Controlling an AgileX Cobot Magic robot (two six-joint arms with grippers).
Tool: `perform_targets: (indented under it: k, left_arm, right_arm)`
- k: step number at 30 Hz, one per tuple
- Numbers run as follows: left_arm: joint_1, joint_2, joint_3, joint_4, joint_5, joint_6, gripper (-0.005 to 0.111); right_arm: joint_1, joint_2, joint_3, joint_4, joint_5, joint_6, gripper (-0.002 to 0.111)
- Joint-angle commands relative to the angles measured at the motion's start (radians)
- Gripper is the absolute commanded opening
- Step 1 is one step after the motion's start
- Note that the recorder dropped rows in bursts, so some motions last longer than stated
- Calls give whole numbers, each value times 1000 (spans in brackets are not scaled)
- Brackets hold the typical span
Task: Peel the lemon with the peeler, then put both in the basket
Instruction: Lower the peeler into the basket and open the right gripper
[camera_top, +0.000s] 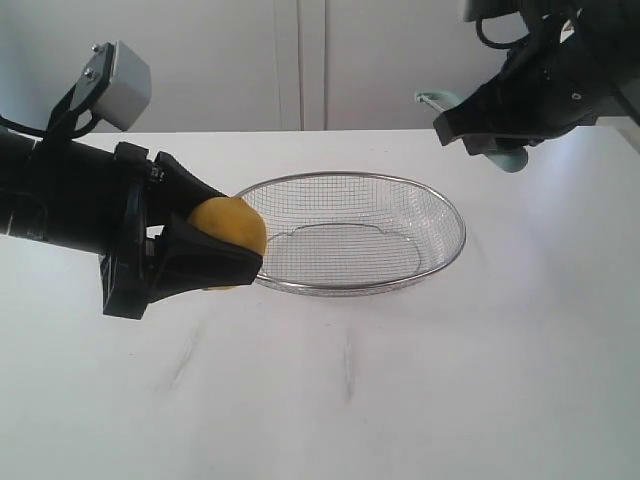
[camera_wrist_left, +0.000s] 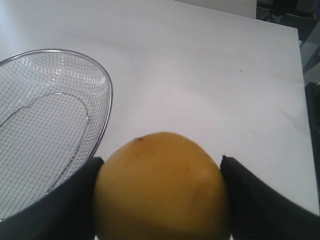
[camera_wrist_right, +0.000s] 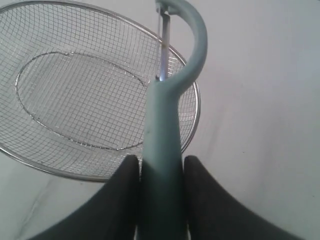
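Note:
The yellow lemon (camera_top: 232, 226) (camera_wrist_left: 161, 187) is clamped between the black fingers of my left gripper (camera_top: 222, 236) (camera_wrist_left: 160, 192), held above the table just beside the left rim of the wire-mesh basket (camera_top: 440, 205) (camera_wrist_left: 108, 85). My right gripper (camera_top: 478, 135) (camera_wrist_right: 160, 170) is shut on the teal handle of the peeler (camera_wrist_right: 162, 150), raised high at the upper right beyond the basket (camera_wrist_right: 195, 107). The peeler (camera_top: 512, 156) shows there only as teal bits around the black fingers. Its curved head and metal blade point toward the basket.
The white table (camera_top: 400, 380) stretches in front of and to the right of the basket. A pale wall stands behind the table's far edge. The basket holds nothing.

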Motion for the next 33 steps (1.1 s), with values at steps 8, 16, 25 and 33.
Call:
perform_targets:
  k: [8,16,25,33]
  left_arm:
    - [-1,-3,-4,-33,-4,0,0]
    - [-1,-3,-4,-33,-9,0,0]
    - [-1,-3,-4,-33,-27,0,0]
    - [-1,-3,-4,-33,-27,0,0]
  right_arm:
    - [-3,134,-27,-11,-101,18,0]
    - [-1,256,-27,39,-280,18,0]
    - [66,382,-27,91,-351,-91,0]
    - [86,470,-27,91,-353,-134,0]
